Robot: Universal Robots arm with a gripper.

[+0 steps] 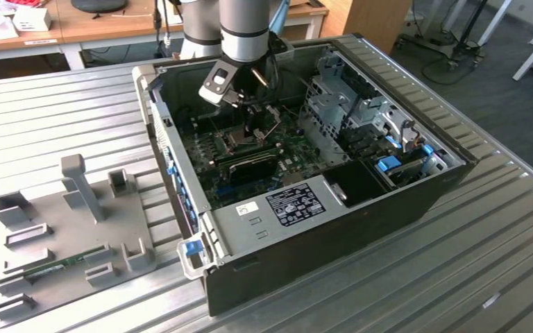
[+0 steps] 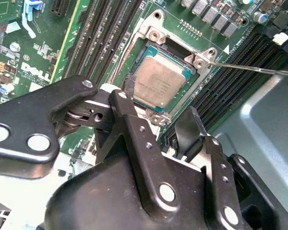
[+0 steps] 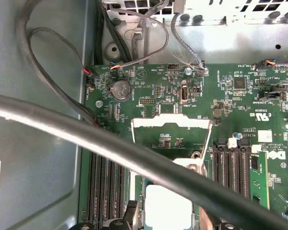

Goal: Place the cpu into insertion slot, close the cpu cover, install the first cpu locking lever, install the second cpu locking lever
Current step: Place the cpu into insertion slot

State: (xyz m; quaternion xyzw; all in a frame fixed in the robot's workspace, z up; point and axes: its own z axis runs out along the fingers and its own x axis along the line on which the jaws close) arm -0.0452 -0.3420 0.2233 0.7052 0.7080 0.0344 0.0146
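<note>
1. Our pincer [image 2: 161, 98] stands apart, clamped on nothing, just over the cpu.
2. The cpu [image 2: 159, 85] lies flat in the insertion slot [image 2: 145, 50]. We judge it light, stiff and delicate underneath, so we would take it by opposite edges only.
3. Beyond, the cpu cover [image 3: 172, 121] stands raised. It looks like thin, stiff metal, best pushed near its free edge.

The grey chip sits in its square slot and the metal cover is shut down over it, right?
Not quite. The cpu does sit in the insertion slot, but the cpu cover is not shut: it stands open, hinged up off the chip, as the first wrist view shows.
</note>
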